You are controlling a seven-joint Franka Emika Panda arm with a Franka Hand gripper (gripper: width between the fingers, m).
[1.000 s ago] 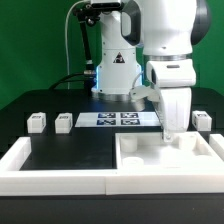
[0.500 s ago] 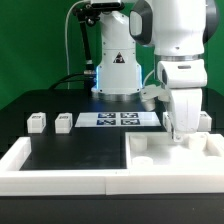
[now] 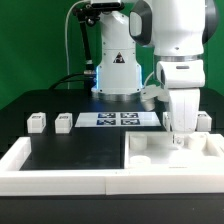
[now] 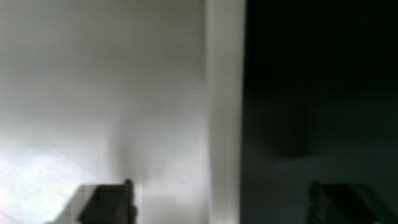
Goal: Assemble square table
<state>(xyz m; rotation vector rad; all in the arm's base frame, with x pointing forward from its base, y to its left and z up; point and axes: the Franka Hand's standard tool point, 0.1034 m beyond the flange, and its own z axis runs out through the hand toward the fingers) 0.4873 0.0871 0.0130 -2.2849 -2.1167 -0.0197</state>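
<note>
**Tabletop slab** [image 3: 172, 168]: white, square. It is lying flat on the black table [image 3: 70, 155], at the front of the exterior view's right. Its front edge seems to be sitting against the rim wall [image 3: 60, 182], though white on white blurs the seam. In the wrist view the slab [image 4: 107, 90] is filling one side of the picture and the dark table [image 4: 320, 100] the other, with a straight slab edge running between them.

**Gripper** [image 3: 181, 136]: it is hanging straight down over the far part of the slab, just above or at its surface. In the wrist view the gripper [image 4: 222, 205] is showing both fingers [image 4: 111, 200] spread well apart. One is over the white slab and the other over the dark table, and nothing is clamped between them.

**First leg** [image 3: 37, 122] and **second leg** [image 3: 64, 121]: short white tagged blocks. They are standing side by side at the back of the exterior view's left, well apart from the slab.

**Third leg** [image 3: 204, 120]: it is standing at the back of the exterior view's right, just beside the gripper.

**Marker board** [image 3: 120, 119]: it is lying flat at the back, between the second leg and the gripper.

**Arm** [image 3: 170, 40]: white. It is reaching down from above at the exterior view's right.
</note>
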